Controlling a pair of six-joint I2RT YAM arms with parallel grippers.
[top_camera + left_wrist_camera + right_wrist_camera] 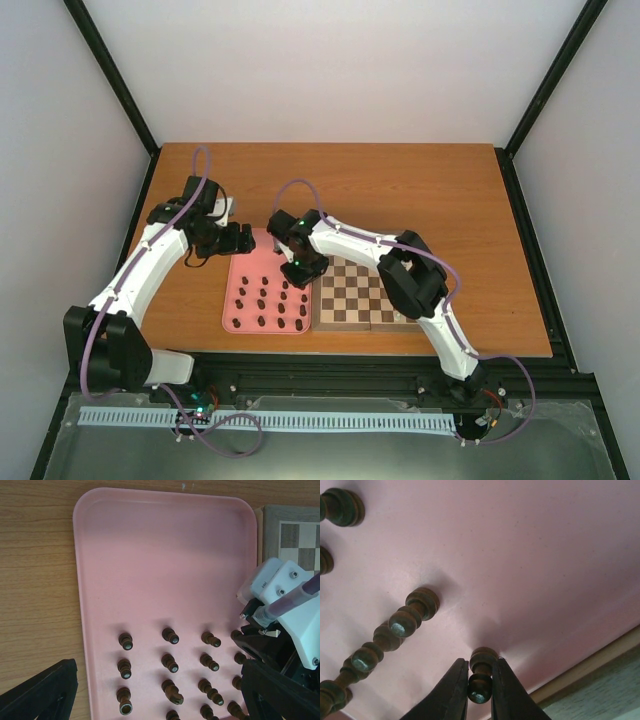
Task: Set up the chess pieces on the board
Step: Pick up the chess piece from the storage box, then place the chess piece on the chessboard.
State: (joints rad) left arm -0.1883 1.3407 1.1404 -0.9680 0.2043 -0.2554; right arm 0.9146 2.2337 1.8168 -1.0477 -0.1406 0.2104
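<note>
Dark chess piece (484,655), at the pink tray's (165,555) edge nearest the board (370,292), is pinched in the closed right end effector (481,665). A clean lift across likely comes next. The other chess pieces (170,662) stand in rows on the tray, while the left end effector (238,238) hovers wide open, empty.

chess pieces (170,662): dark, upright in rows on pink tray (150,555) | board (365,295): checkered, flat, beside tray
</note>
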